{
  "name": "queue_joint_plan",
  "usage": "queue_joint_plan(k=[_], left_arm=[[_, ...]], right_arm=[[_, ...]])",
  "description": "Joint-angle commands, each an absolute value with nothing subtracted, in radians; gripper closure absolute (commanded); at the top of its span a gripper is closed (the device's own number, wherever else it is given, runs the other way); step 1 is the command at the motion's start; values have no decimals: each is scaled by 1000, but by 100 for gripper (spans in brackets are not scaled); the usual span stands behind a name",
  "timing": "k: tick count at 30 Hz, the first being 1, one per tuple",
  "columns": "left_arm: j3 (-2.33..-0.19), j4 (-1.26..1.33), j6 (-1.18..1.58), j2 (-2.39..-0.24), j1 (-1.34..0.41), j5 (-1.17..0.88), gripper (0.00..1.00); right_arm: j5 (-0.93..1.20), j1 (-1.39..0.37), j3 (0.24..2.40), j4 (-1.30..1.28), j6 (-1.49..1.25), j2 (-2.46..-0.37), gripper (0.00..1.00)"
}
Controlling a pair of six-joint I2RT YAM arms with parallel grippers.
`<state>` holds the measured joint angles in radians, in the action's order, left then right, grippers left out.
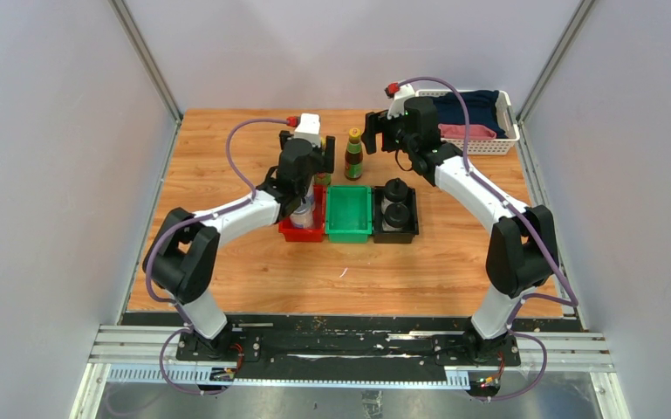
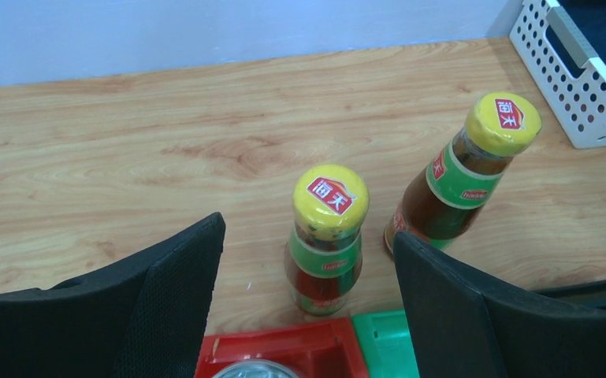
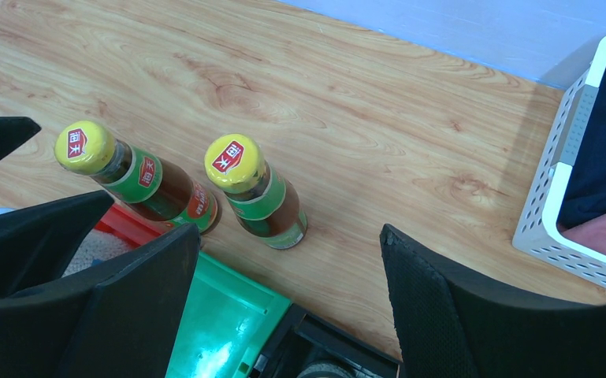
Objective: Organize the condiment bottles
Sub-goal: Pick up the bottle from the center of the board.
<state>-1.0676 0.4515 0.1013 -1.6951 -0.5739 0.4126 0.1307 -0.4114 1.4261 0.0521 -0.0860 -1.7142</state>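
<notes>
Two brown condiment bottles with yellow caps stand on the wood just behind the bins. One (image 2: 327, 236) shows between my left gripper's (image 2: 309, 236) open fingers, beyond their tips and untouched. The other (image 2: 461, 177) stands to its right. The right wrist view shows the same pair (image 3: 138, 181) (image 3: 256, 193), ahead and left of my open, empty right gripper (image 3: 289, 236). From above, the left gripper (image 1: 321, 164) hovers over the red bin's far end and half hides one bottle (image 1: 324, 179). The right gripper (image 1: 373, 133) hangs beside the other bottle (image 1: 353, 155). Two black-capped bottles (image 1: 394, 201) sit in the black bin, and two silver-lidded jars (image 1: 303, 214) in the red bin.
Red bin (image 1: 299, 232), green bin (image 1: 349, 229) and black bin (image 1: 395, 234) stand side by side mid-table; the green one holds nothing. A white basket (image 1: 487, 144) with folded cloths sits at the back right, close behind the right arm. Grey walls enclose the table.
</notes>
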Motion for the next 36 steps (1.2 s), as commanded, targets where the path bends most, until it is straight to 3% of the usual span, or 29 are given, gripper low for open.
queue_joint_plan(k=[1, 10, 19, 36], left_arm=[[-1115, 280, 171, -1619, -581, 462, 14], [-1456, -222, 258, -1654, -581, 465, 13], [-1909, -708, 278, -1850, -571, 461, 13], [-2028, -835, 317, -1965, -477, 223, 17]], right_arm=[[140, -400, 1425, 63, -93, -1707, 12], [149, -403, 1422, 71, -101, -1707, 12], [139, -402, 1419, 63, -99, -1697, 12], [107, -397, 1436, 31, -99, -1694, 12]])
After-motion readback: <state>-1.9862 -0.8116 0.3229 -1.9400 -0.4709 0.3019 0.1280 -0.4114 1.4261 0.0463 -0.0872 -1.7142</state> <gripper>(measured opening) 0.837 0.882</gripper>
